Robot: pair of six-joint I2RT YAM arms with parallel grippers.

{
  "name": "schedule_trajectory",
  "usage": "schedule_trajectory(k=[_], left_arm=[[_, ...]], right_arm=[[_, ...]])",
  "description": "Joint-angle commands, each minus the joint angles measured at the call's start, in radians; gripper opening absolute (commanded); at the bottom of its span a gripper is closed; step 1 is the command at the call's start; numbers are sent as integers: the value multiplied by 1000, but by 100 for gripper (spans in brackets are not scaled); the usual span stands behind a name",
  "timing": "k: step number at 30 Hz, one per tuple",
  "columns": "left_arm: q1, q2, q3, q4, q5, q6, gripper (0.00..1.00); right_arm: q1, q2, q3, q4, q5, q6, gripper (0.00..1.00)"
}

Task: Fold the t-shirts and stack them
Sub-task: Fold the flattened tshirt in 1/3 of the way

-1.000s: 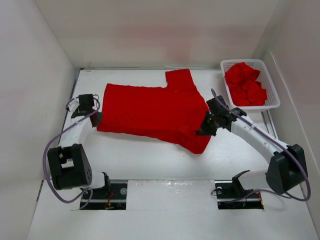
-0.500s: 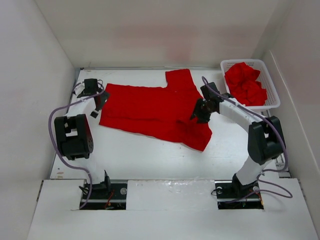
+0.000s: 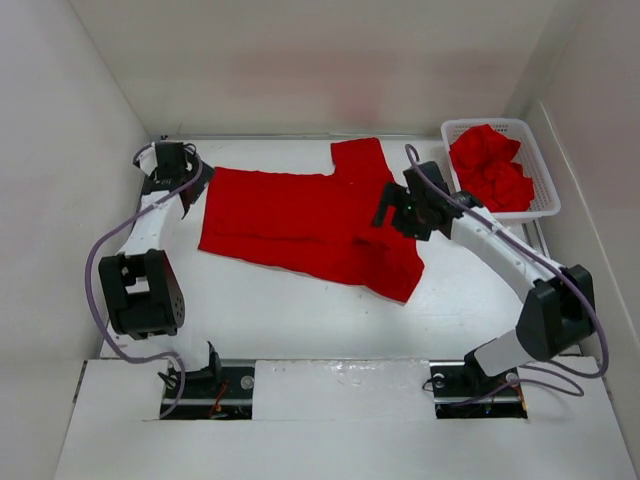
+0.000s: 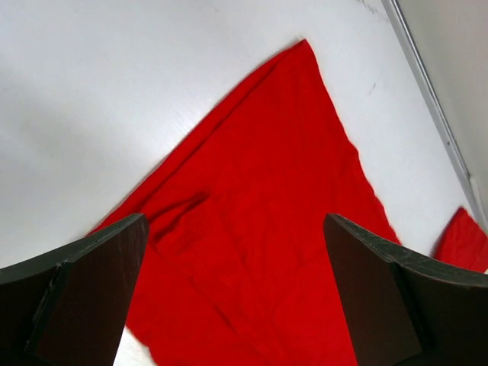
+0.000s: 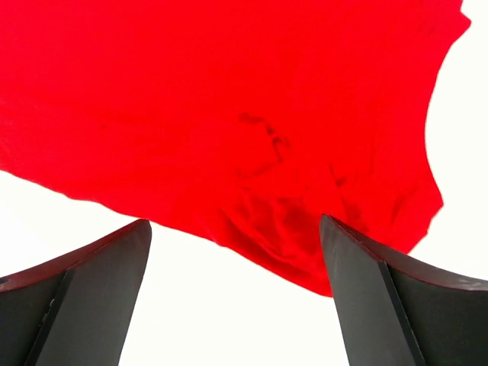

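One t-shirt [image 3: 310, 220] lies spread across the middle of the top view, bunched at its lower right. The other t-shirts [image 3: 490, 170] sit crumpled in the basket [image 3: 450, 130] at upper right. Smoothing that bunched part before folding should give cleaner creases. At the shirt's side edges, the left gripper [image 3: 186, 198] and right gripper [image 3: 388, 208] hover with jaws wide apart, gripping nothing.

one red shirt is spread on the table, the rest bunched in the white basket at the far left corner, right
No: the white basket sits at the far right corner, as the top external view shows. One red shirt is spread on the table, the other shirts bunched inside.
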Motion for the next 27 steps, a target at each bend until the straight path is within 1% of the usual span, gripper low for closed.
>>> schedule_trajectory(k=[1,2,4,5,6,7,8,9,11,12,13,15,16,17,19,20,21,23,26,27], left_arm=[[-20,-93,-82,41,48,89,100],[-58,-102,-104,53,48,100,100],[-120,-102,-130,62,-34,129,100],[-182,-85,-130,62,-53,143,100],[-207,-68,-130,62,-53,161,100],[-227,-52,-130,52,-53,161,100],[-240,-19,-121,52,-44,161,100],[-240,-5,-136,67,-24,161,100],[-240,4,-186,125,32,161,100],[-240,16,-199,136,33,161,100],[-240,16,-210,136,43,161,100],[-240,25,-236,157,43,152,100],[-240,25,-246,158,43,152,100],[-240,25,-256,174,43,152,100],[-240,34,-286,208,56,152,100],[-229,35,-286,208,56,152,100],[-229,45,-297,217,66,152,100],[-229,59,-297,217,66,152,100],[-220,84,-297,217,66,161,100],[-220,84,-297,217,66,161,100]], right_arm=[[61,-56,-40,-3,189,-63,96],[90,-68,-52,-12,217,-75,96],[132,-77,-37,-12,298,-126,93],[188,-77,-16,-12,332,-150,93],[221,-67,-3,-3,372,-170,93],[250,-56,12,-3,403,-230,93],[277,-42,27,6,493,-253,93],[322,-24,59,7,530,-273,92],[334,48,96,16,561,-336,91],[347,76,142,16,561,-348,90],[347,126,162,5,534,-367,87],[347,171,193,5,474,-423,83],[347,191,217,14,457,-439,80],[347,229,230,14,442,-460,74],[347,265,254,25,402,-477,73],[347,300,264,25,402,-477,67],[347,317,273,25,402,-486,64],[336,346,300,13,374,-497,63],[325,387,311,13,383,-517,63],[325,406,311,13,383,-517,60]])
